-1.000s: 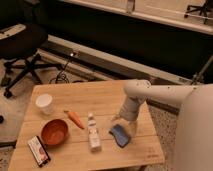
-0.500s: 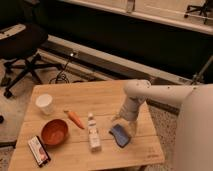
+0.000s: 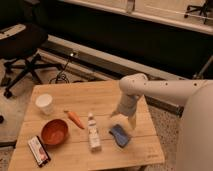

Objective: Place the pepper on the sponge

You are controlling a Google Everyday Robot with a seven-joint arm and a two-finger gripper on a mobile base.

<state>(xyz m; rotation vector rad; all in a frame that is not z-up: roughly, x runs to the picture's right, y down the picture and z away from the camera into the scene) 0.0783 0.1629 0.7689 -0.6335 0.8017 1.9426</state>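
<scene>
On a wooden table (image 3: 100, 95), the blue sponge (image 3: 120, 135) lies flat near the front with nothing on it, the gripper (image 3: 123, 118) hovers just above it, fingers spread wide and empty, and the orange pepper (image 3: 76, 119) lies apart on bare wood, left of a small bottle (image 3: 93, 133).

We see the gripper (image 3: 123, 119) hang over the sponge (image 3: 120, 135) on the right of the table (image 3: 100, 92), jaws spread apart. The pepper (image 3: 76, 119) lies well to the left, between the bowl (image 3: 54, 132) and the bottle (image 3: 93, 132).
</scene>
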